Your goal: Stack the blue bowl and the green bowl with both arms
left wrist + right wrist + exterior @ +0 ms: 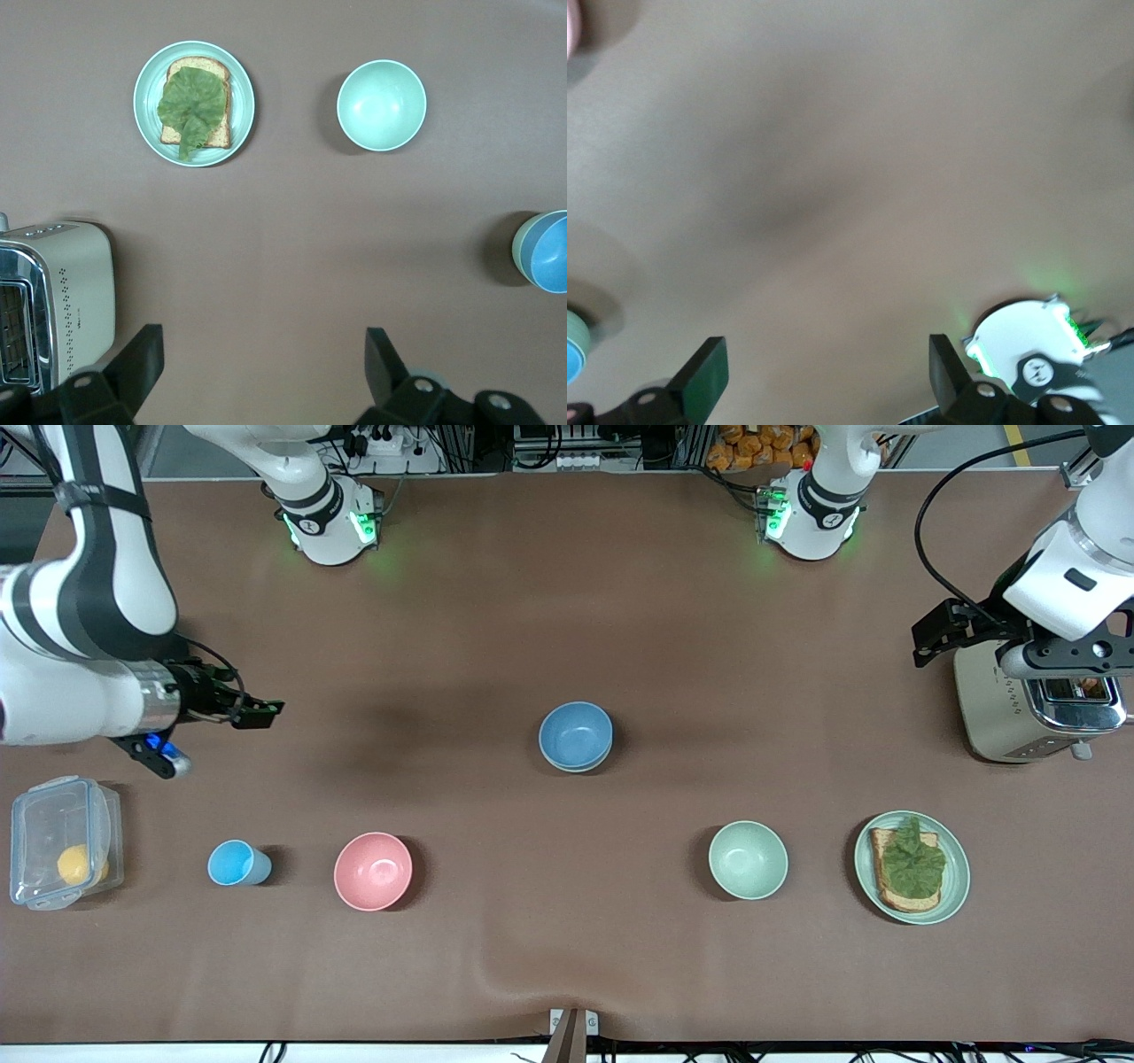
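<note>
**Pink bowl and mint bowl sit loose in the near row; the blue-and-green stack looks made**

Pink bowl and mint-green bowl lie closest to the front camera, each alone on the brown tabletop and well apart from each other.

The blue bowl stands upright near the middle of the tabletop, farther from the front camera than that row. A second rim shows under it. In the left wrist view this outer shell reads as the sage green bowl, with the blue one nested inside. Judged from that, the stacking is done, and nothing of the task seems left except keeping the arms clear.

Outward toward the left arm's end, a green plate carries toast topped with lettuce, just beside the mint bowl. A toaster stands farther from the camera than the plate. Toward the right arm's end are a light-blue cup beside the pink bowl, then a clear lidded box with something yellow inside.

The left gripper hangs over bare tabletop next to the toaster, fingers released and spread wide, grasping nothing. The right gripper moves over bare tabletop at the right arm's end, above the cup and box area, fingers likewise released and empty. The left arm waits while the right arm moves, both well apart from the stack.
</note>
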Robot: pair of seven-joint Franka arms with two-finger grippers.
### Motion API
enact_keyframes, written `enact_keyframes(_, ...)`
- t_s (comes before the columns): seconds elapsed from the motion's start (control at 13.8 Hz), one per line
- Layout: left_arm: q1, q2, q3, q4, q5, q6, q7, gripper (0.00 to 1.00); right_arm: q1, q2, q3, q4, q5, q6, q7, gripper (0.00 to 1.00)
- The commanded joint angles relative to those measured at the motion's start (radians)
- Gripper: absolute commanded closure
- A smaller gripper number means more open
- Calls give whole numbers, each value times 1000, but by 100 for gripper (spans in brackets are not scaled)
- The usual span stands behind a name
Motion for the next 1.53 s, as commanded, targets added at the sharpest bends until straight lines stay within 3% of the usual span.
enact_keyframes(0.0,15,-9,-7,15,-17,-35,57,0,-46,-95,35,-15,-44,13,-97,0)
enact_keyframes(0.36,21,-34,6,26,-14,-42,70,0,-46,-221,35,-7,-86,67,-151,0)
enact_keyframes(0.73,47,-36,-3,26,-56,-32,71,0,-21,-279,81,49,-126,50,-151,0)
enact_keyframes(0.94,49,-39,0,20,-70,-38,73,0,-20,-270,80,169,-116,43,-152,0)
enact_keyframes(1.24,41,-34,-3,-17,-63,-27,74,0,-38,-258,78,159,-181,76,-337,0)
enact_keyframes(1.45,44,-71,-5,-11,-63,-4,80,0,-41,-256,63,140,-176,99,-370,0)
